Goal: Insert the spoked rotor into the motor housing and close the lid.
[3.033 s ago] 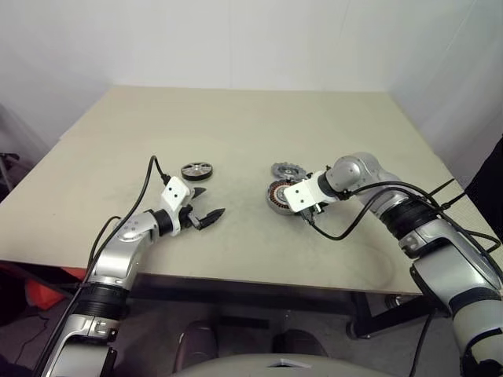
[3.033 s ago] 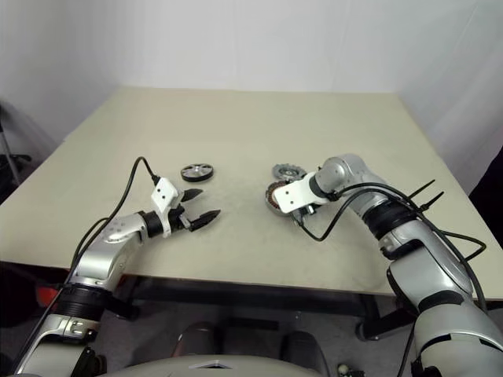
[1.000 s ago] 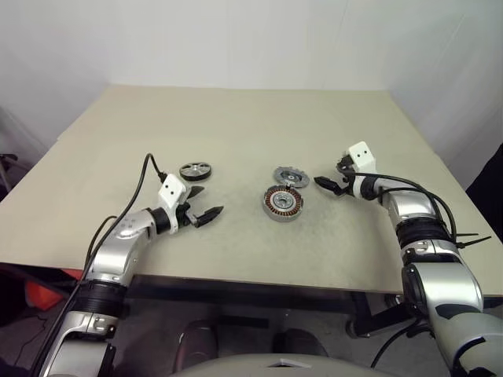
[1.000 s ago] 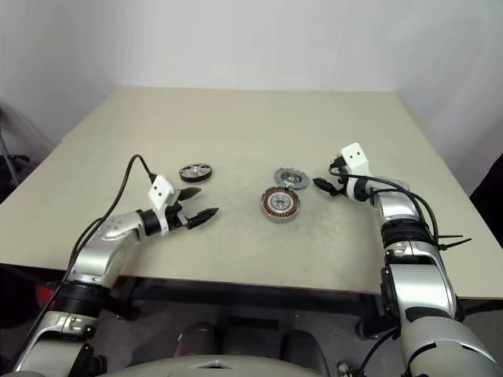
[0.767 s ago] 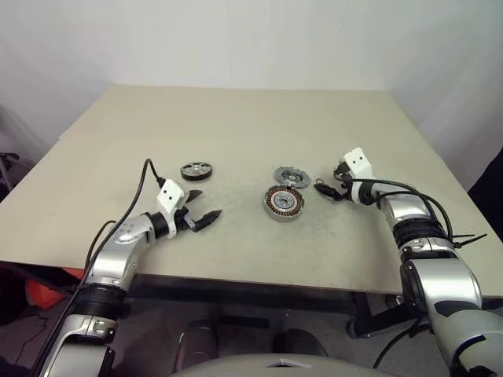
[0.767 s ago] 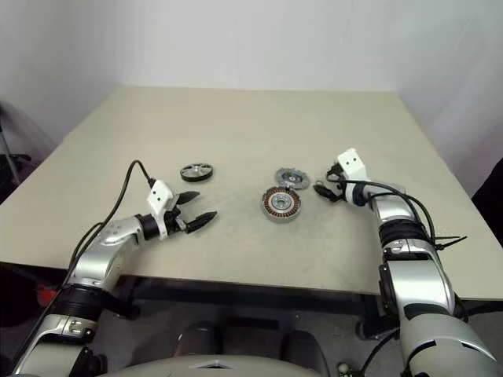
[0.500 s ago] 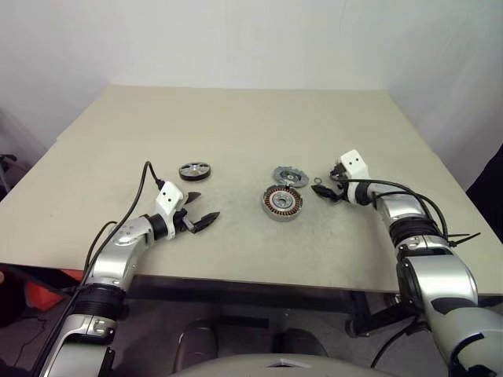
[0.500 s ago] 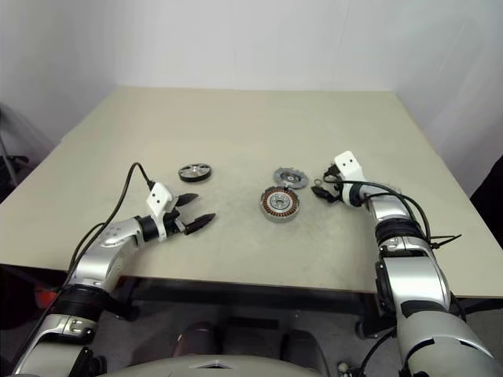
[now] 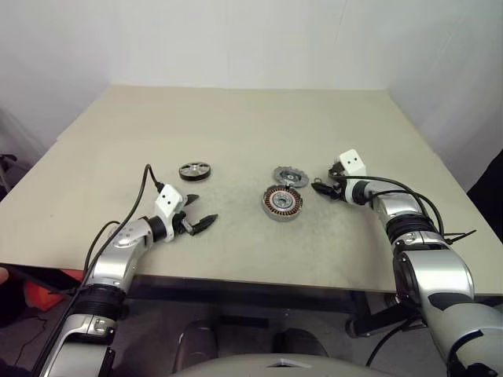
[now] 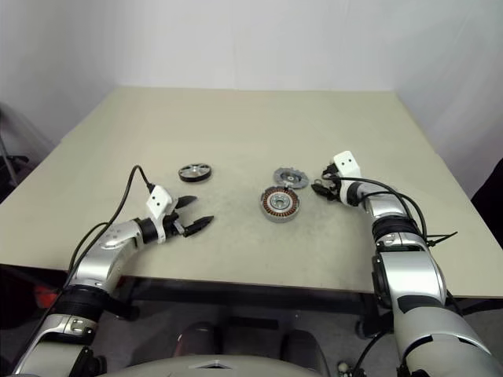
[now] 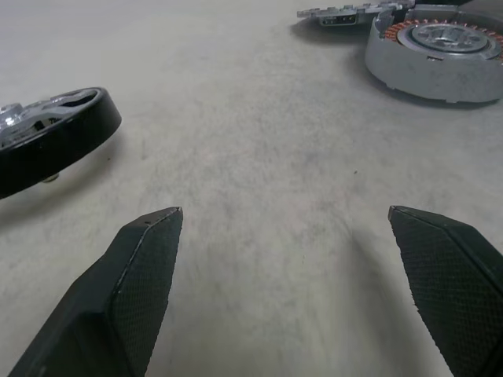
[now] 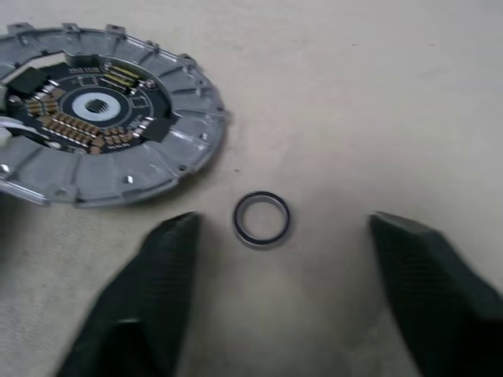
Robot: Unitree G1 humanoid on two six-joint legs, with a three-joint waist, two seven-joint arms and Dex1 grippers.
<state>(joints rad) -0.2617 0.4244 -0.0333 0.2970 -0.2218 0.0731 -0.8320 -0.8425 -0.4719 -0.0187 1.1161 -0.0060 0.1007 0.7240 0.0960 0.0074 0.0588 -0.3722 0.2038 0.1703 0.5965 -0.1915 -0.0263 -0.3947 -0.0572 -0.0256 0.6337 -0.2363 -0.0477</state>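
The spoked rotor (image 9: 194, 170), a black-rimmed disc with silver spokes, lies on the table left of centre. The motor housing (image 9: 283, 202), a metal ring with coppery windings, sits near the middle. Just behind it lies the lid (image 9: 291, 176), a grey toothed-edge disc whose upturned face (image 12: 161, 169) carries a circuit board. My left gripper (image 9: 203, 210) is open just above the table, in front of the rotor (image 11: 47, 137), with nothing between its fingers. Low beside the lid's right edge, my right gripper (image 12: 283, 224) is open, its fingers on either side of a small metal ring (image 12: 262, 219) without touching it.
The beige table (image 9: 236, 126) stretches bare behind the parts. Its front edge (image 9: 259, 275) runs close below both arms. White walls stand behind and to the right.
Three seconds ago my right gripper was at the motor housing; it has since drawn back to the right and settled low beside the lid. My left gripper has hardly moved.
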